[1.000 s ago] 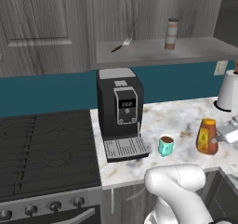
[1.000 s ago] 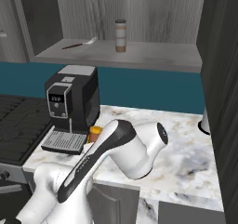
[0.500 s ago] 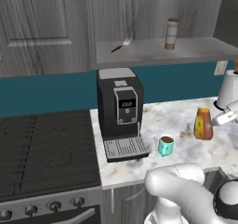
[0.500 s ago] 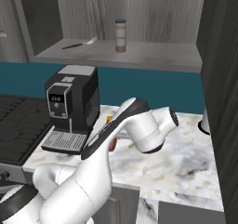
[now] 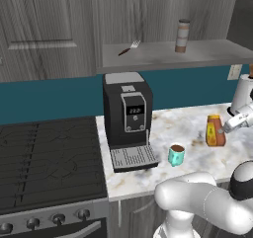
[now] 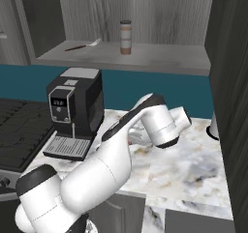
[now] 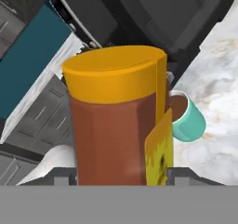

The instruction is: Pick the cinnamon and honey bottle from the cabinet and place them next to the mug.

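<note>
Amber honey (image 5: 215, 131), gripped by the tool (image 5: 231, 127), is held above the marble table (image 5: 192, 123) right of the mug (image 5: 176, 154); lowering it upright before letting go is advisable, with cinnamon (image 5: 182, 35) waiting on the shelf.

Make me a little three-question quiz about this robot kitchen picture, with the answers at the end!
1. True or false: the cinnamon stands on the cabinet shelf.
2. What is the gripper closed on? A) a fork B) the honey bottle C) a kettle
3. Fill in: the mug sits on the counter to the right of the black ______ machine.

Key: 1 true; 2 B; 3 coffee
</note>
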Tool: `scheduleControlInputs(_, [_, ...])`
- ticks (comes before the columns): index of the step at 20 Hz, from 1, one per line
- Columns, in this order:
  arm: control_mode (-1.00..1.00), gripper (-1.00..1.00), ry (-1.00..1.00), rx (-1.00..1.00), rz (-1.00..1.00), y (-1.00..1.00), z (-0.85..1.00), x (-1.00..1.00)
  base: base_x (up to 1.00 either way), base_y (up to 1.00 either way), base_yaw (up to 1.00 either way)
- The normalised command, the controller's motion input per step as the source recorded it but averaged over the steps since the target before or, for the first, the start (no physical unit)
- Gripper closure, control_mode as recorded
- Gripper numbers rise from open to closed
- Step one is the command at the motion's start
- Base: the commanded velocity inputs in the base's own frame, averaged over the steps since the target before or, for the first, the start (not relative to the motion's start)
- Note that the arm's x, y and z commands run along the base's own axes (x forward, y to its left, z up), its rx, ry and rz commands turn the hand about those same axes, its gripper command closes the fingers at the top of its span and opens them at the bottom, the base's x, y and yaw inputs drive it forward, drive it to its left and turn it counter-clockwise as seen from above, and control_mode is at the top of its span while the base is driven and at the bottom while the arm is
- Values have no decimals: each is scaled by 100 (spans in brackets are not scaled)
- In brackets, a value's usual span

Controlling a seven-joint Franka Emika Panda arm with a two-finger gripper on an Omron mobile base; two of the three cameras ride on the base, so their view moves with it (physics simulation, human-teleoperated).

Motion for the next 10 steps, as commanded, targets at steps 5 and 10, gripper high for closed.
scheduleControlInputs(5, [-100, 100, -1, 0, 0, 2, -44, 0, 0, 0, 0])
scheduleControlInputs(10, [-100, 100, -7, 0, 0, 17, -6, 0, 0, 0, 0])
